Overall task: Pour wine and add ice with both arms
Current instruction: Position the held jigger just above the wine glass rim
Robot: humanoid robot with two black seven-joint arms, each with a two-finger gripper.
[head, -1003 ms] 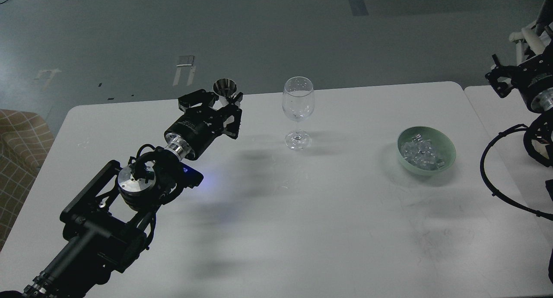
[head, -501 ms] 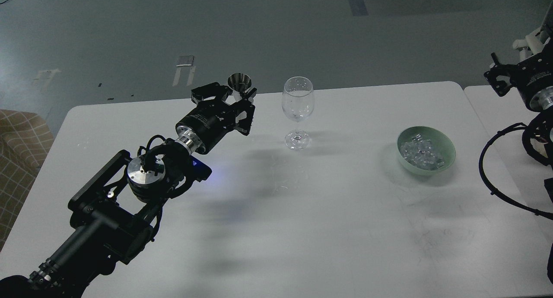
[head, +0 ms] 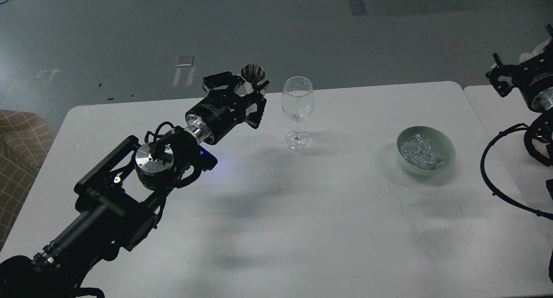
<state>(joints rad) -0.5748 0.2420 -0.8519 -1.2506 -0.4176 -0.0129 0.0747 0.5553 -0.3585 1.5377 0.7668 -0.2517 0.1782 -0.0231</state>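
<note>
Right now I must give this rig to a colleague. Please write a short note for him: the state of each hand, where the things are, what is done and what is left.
Left hand: shut on a small metal cup, held in the air just left of the wine glass.
Right hand: at the right edge, away from everything; fully open.
Wine glass: upright near the far edge of the table; no wine visible in it.
Ice: all in the green bowl, right of the glass.
Done: cup picked up.
Left: pour into the glass, then add ice.
</note>
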